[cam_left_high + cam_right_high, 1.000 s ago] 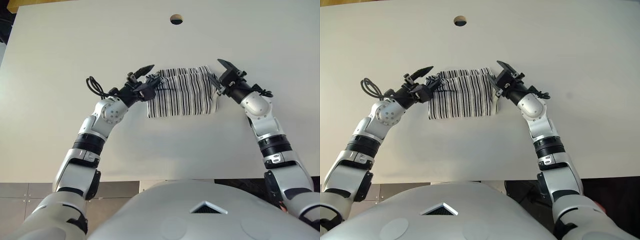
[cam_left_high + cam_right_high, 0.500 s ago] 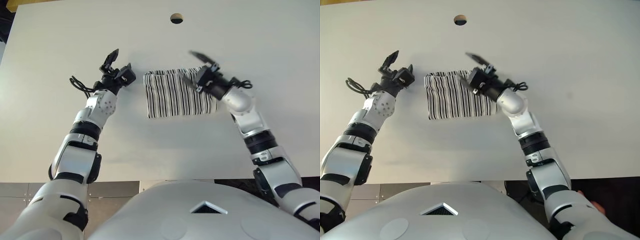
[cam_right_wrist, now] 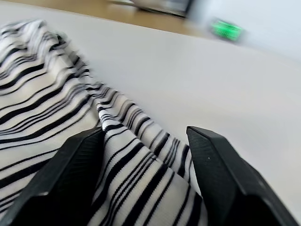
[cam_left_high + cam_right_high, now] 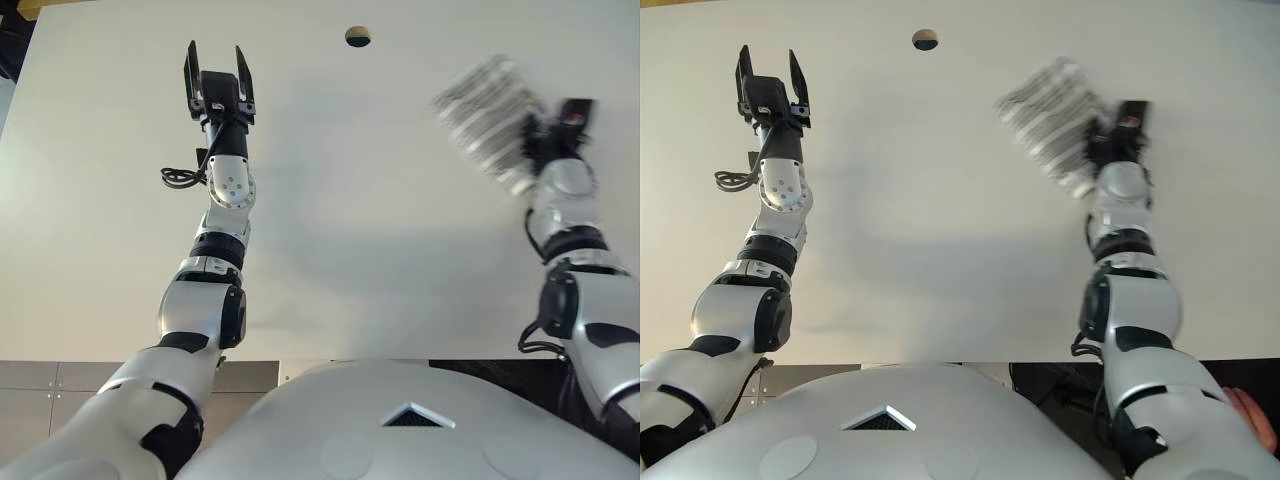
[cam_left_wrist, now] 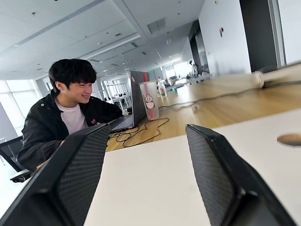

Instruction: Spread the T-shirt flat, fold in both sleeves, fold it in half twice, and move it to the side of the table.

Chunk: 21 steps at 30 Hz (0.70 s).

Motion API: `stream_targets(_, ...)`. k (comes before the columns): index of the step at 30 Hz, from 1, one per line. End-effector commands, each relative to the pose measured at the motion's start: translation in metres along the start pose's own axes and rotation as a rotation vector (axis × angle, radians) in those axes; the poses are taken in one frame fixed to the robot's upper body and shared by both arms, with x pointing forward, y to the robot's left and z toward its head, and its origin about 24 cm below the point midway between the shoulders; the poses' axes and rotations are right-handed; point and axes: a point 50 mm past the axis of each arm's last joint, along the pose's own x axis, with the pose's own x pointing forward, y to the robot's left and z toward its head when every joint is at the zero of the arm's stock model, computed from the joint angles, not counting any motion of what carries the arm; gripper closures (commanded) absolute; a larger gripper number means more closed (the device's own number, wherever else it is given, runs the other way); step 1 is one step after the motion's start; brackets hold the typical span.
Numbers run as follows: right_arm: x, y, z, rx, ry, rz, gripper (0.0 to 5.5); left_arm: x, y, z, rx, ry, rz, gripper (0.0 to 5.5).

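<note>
The folded black-and-white striped T-shirt (image 4: 487, 115) is held in my right gripper far to the right above the white table (image 4: 350, 250), blurred and turned at an angle. My right gripper (image 4: 535, 135) is at the shirt's right edge. In the right wrist view its fingers (image 3: 70, 174) stand apart, with the striped cloth (image 3: 42, 108) held between them. My left gripper (image 4: 215, 58) is open and holds nothing, stretched out over the far left part of the table, well away from the shirt.
A round cable hole (image 4: 357, 37) sits in the tabletop at the far middle, also visible beside the left gripper's finger as the hole (image 5: 290, 139). The near table edge runs just in front of my body.
The T-shirt went from the table's middle to the far right together with my right gripper. My left arm swung away from the shirt, out to the far left.
</note>
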Motion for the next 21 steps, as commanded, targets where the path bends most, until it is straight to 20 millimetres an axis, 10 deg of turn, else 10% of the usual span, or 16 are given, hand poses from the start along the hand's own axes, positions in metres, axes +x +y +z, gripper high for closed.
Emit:
stream_targets(1, -0.017, -0.071, -0.029, 0.192, 0.12, -0.369, 2.43, -0.015, -0.006, 0.004, -0.071, -0.065, 0.031, 2.5)
stream_targets(6, -0.029, -0.097, -0.042, 0.264, 0.16, -0.513, 2.43, -0.024, -0.022, 0.021, -0.097, -0.171, 0.017, 2.5)
stream_targets(11, -0.033, -0.113, 0.012, 0.153, -0.245, -0.686, 2.43, -0.022, -0.045, 0.04, -0.193, -0.209, -0.061, 2.5)
stream_targets(16, -0.059, -0.002, 0.109, -0.036, -0.924, -0.387, 2.43, -0.007, -0.059, 0.063, -0.285, -0.256, -0.097, 2.5)
stream_targets(21, -0.091, 0.11, 0.107, -0.121, -1.095, -0.057, 2.43, -0.006, -0.079, 0.069, -0.348, -0.256, -0.132, 2.5)
